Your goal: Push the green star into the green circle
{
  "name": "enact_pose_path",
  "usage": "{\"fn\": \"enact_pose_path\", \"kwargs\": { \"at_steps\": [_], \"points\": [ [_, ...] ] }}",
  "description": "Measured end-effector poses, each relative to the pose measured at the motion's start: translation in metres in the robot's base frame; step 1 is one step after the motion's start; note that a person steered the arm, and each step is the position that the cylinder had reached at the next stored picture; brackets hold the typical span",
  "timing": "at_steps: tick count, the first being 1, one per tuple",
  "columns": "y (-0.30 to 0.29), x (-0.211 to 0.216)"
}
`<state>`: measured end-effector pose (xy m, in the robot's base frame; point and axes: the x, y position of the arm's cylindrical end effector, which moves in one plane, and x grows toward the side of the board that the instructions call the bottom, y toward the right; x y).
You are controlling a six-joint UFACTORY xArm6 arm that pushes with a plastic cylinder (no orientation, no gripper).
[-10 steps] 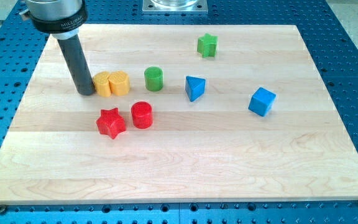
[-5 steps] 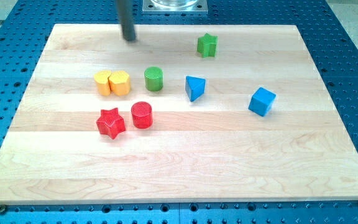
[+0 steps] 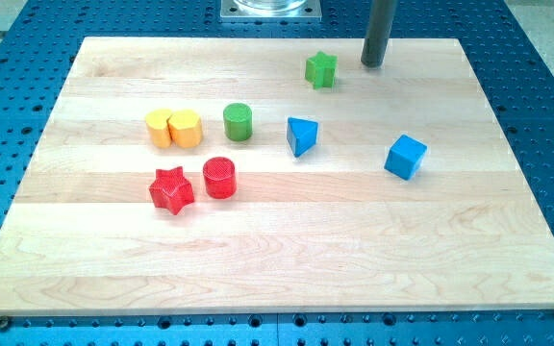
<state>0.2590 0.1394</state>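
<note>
My tip (image 3: pixel 372 63), gripperless so no grasp state applies, stands near the green star (image 3: pixel 321 69) at its 3 o'clock; the green circle (image 3: pixel 238 122) lies at the star's 8 o'clock.

**Bystander blocks on a wooden counter**

A pale wooden counter (image 3: pixel 277 279) rests on a blue metal base plate dotted with holes (image 3: pixel 546 115). Toward the view's left, two small yellow blocks (image 3: pixel 173 128) sit touching side by side; their exact shapes are hard to tell. Below them, a red star block (image 3: pixel 171 189) sits just beside a red cylinder block (image 3: pixel 219 177). Near the centre is a blue triangular block (image 3: pixel 301 135). Well apart, toward the view's right, a blue cube (image 3: pixel 405 157) sits alone.
</note>
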Motion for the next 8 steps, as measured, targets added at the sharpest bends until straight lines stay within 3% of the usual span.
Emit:
{"fn": "enact_pose_path", "kwargs": {
  "at_steps": [3, 4, 5, 7, 8],
  "points": [
    [-0.1, -0.003],
    [-0.1, -0.038],
    [-0.108, -0.022],
    [-0.133, 0.074],
    [-0.133, 0.099]
  ]
}}
